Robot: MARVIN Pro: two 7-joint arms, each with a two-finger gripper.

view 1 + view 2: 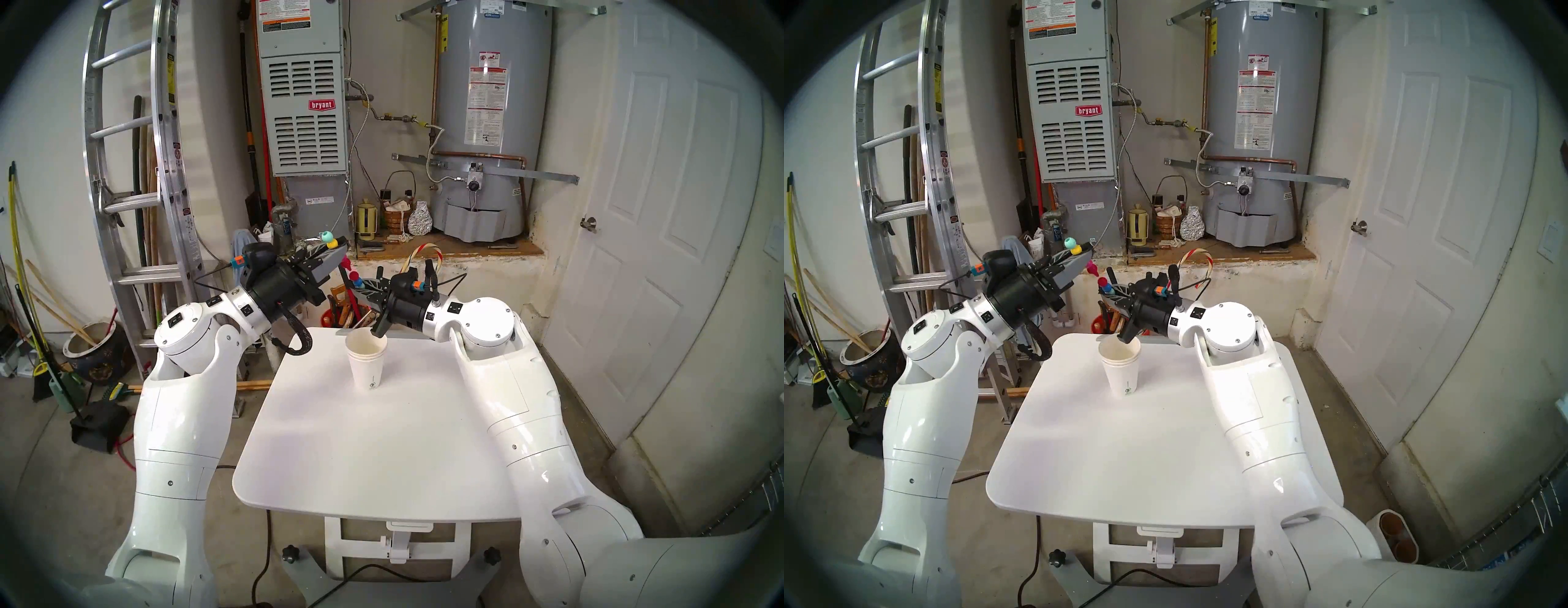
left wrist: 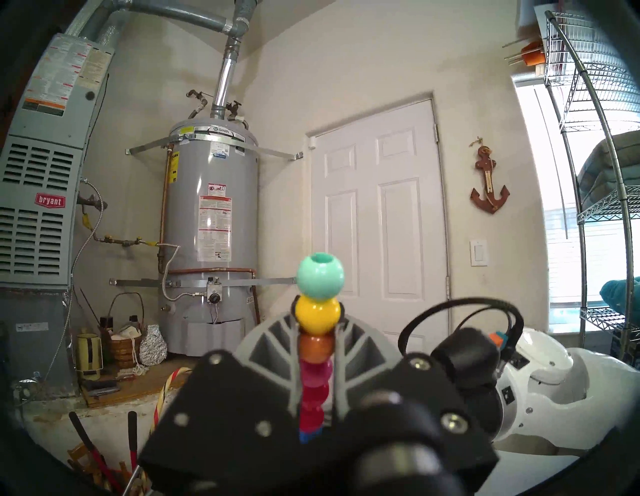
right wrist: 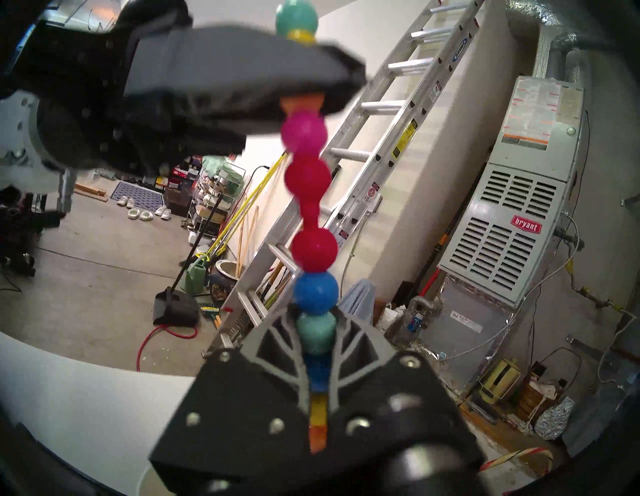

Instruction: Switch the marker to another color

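Holding one beaded marker with both arms above the worktop

Gripping the upper part of the marker, the left gripper has its jaws clenched on it, just under the yellow bead. In the left wrist view the teal bead and the yellow bead stand above these jaws, and the orange and pink beads sit between the two grey fingers. The right gripper has its jaws clenched on the lower part of the same marker. In the right wrist view a teal bead is pressed between its fingers, a blue bead sits just above the jaws, and a striped orange and yellow tip goes down behind them toward the wrist. Between the two pairs of jaws the pink, red and blue beads are free in the air, so the marker runs as one slanted line from the left jaws down to the right jaws. Both grippers are above the far edge of the white worktop. A stack of white paper cups stands upright on the worktop, below the right jaws and not touching the marker. Behind the right gripper a red-and-white striped candy cane curves up.
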